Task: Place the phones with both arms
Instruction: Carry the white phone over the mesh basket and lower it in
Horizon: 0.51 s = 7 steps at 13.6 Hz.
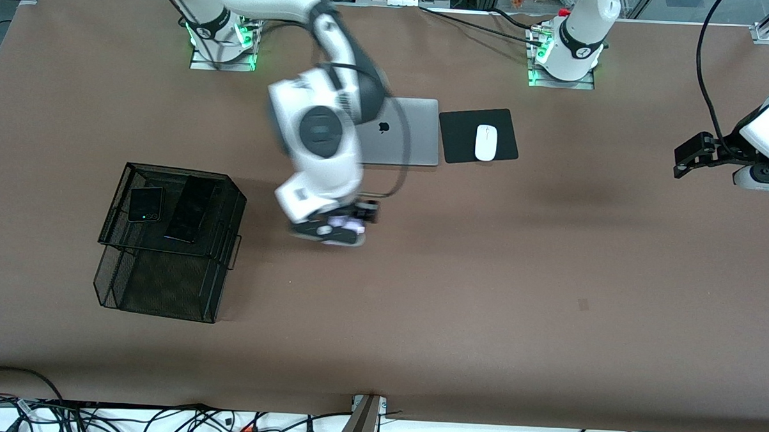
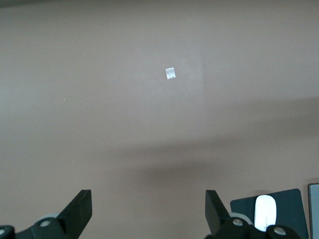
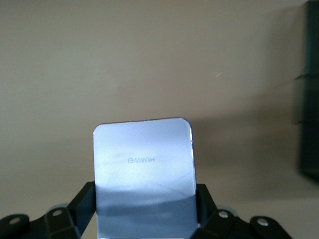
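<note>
**Right arm carries the pale phone; two black phones lie on the wire basket**

The right gripper (image 1: 352, 224) is up over bare table (image 1: 484, 296), its fingers (image 3: 82, 199) closed on the sides of the pale lavender phone (image 3: 144, 174), which shows upside-down "HUAWEI" lettering in the right wrist view. From that gripper, the black wire basket (image 1: 165, 279) sits at about nine o'clock in the front view, toward the right arm's end of the table. On the basket's top lie the small black phone (image 1: 145, 204) and, just beside it, the long black phone (image 1: 191, 209).

The left gripper (image 1: 697, 156) waits over the left arm's end of the table, its fingers (image 2: 79, 209) spread wide with nothing between them. The closed grey laptop (image 1: 403, 130) lies beside a black mouse pad (image 1: 461, 135) bearing a white mouse (image 1: 486, 143), at about nine o'clock from the left gripper.
</note>
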Each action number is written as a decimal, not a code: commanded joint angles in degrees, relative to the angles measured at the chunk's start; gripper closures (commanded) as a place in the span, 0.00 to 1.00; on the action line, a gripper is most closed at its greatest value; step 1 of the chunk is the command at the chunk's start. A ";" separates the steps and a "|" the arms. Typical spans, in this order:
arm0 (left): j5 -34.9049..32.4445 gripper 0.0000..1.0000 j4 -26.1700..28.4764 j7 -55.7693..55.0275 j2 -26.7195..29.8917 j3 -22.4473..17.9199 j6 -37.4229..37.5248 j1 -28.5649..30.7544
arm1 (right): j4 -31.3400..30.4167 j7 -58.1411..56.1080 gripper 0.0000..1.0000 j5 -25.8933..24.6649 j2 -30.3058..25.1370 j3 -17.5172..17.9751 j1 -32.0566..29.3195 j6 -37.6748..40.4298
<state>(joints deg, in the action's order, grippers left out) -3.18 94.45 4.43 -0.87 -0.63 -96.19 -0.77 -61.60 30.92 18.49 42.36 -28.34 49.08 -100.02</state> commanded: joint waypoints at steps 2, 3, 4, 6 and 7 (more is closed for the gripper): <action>1.24 0.00 -1.73 1.73 -0.97 -0.33 1.35 0.60 | -1.42 -18.65 0.81 0.50 -1.76 -1.53 -10.38 2.55; 1.24 0.00 -1.73 1.81 -0.97 -0.33 1.44 0.69 | -1.33 -24.28 0.81 0.50 -1.32 -4.16 -11.71 1.86; 1.16 0.00 -1.64 1.81 -0.97 -0.33 1.53 0.69 | -1.42 -28.68 0.81 0.58 -0.71 -5.49 -13.29 0.72; 1.24 0.00 -1.73 1.81 -0.97 -0.33 1.53 0.60 | -1.42 -32.76 0.81 0.58 -0.27 -5.50 -16.72 -0.69; 1.24 0.00 -1.73 1.81 -0.97 -0.33 1.53 0.60 | -1.42 -34.60 0.81 0.58 0.17 -5.50 -18.30 -1.57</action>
<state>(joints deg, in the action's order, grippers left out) -3.18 94.41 4.80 -1.22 -0.75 -96.01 -0.26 -63.22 -0.35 18.48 42.05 -33.84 32.27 -100.12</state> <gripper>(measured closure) 0.000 0.150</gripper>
